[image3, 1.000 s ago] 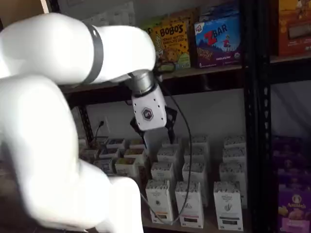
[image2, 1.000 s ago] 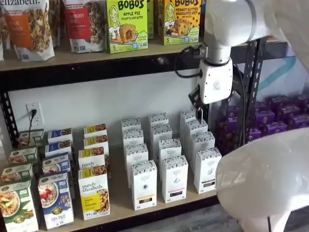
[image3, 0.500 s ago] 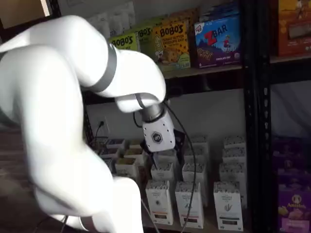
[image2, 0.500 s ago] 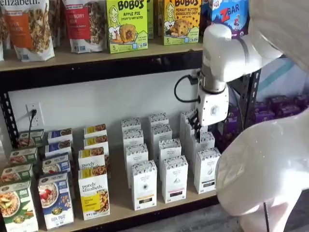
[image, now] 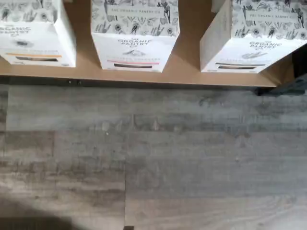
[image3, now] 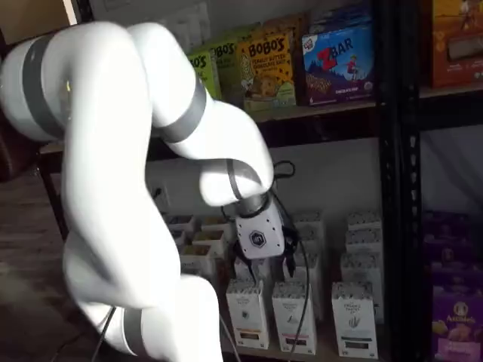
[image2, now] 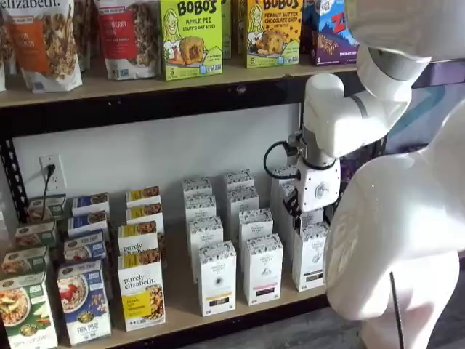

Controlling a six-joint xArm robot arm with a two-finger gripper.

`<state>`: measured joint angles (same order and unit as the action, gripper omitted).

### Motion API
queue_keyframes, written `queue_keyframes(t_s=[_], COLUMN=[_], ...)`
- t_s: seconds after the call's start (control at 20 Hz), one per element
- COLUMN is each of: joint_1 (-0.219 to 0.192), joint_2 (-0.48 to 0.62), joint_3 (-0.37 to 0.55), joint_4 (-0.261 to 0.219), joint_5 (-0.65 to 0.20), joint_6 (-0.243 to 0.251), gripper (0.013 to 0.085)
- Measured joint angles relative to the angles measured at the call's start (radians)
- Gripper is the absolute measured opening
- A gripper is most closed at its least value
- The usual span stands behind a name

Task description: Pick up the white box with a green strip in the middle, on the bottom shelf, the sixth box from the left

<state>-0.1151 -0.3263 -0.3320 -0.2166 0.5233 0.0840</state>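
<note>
- Wrist view: three white cartons stand at the front edge of the bottom shelf (image: 144, 76), a tan board, with a grey plank floor (image: 153, 158) past it. Each front reads "THE ORGANIC PANTRY CO." under a black-speckled band. The white box (image: 252, 38) is the one at the board's end, beside the black rack post. Its low strip looks dark green, and the small print there is too fine to read. The neighbour carton (image: 135, 36) has a pink strip. No fingers show here.
- In a shelf view, the white box (image2: 312, 256) stands upright, long side vertical, front facing outward. It is the front carton of the rightmost white row. The gripper (image2: 296, 209) hangs in front of the shelf, over the floor. Its black fingers are apart. Nearby fronts read "purely elizabeth." (image2: 141, 289) and, on the upper shelf, "BOBO'S APPLE PIE" (image2: 190, 36).
- In a shelf view, the white box (image3: 355, 318) is upright at the right of the front row. A "Z BAR" box (image3: 337, 64) sits above.
</note>
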Motion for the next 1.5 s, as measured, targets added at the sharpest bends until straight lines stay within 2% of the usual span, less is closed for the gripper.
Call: queue_keyframes(t_s=[0.15, 0.35, 0.45, 0.55, 0.6, 0.7, 0.75, 0.8, 1.05, 1.1, 1.2, 1.3, 1.4, 1.5], joint_1=[-0.018, -0.038, -0.049, -0.06, -0.07, -0.091, -0.095, -0.093, -0.09, -0.09, -0.097, -0.108, -0.113, -0.112], joint_2=[0.047, 0.123, 0.168, 0.225, 0.261, 0.332, 0.358, 0.39, 0.518, 0.543, 0.584, 0.628, 0.673, 0.703], joint_3=[0.009, -0.013, -0.019, -0.031, -0.04, -0.066, -0.073, -0.08, -0.131, -0.144, -0.167, -0.2, -0.237, -0.265], joint_4=[0.014, -0.032, -0.01, 0.033, 0.011, -0.098, -0.088, -0.032, 0.05, 0.05, 0.009, -0.055, -0.088, -0.076], joint_5=[-0.088, -0.121, -0.157, -0.191, -0.209, -0.238, -0.258, -0.287, -0.378, -0.395, -0.422, -0.444, -0.454, -0.459], joint_6=[-0.022, 0.002, -0.028, -0.077, -0.065, 0.02, 0.006, -0.045, -0.12, -0.119, -0.086, -0.031, -0.004, -0.015], gripper=[0.085, 0.085, 0.085, 0.085, 0.085, 0.085, 0.085, 0.085, 0.085, 0.085, 0.085, 0.085, 0.085, 0.085])
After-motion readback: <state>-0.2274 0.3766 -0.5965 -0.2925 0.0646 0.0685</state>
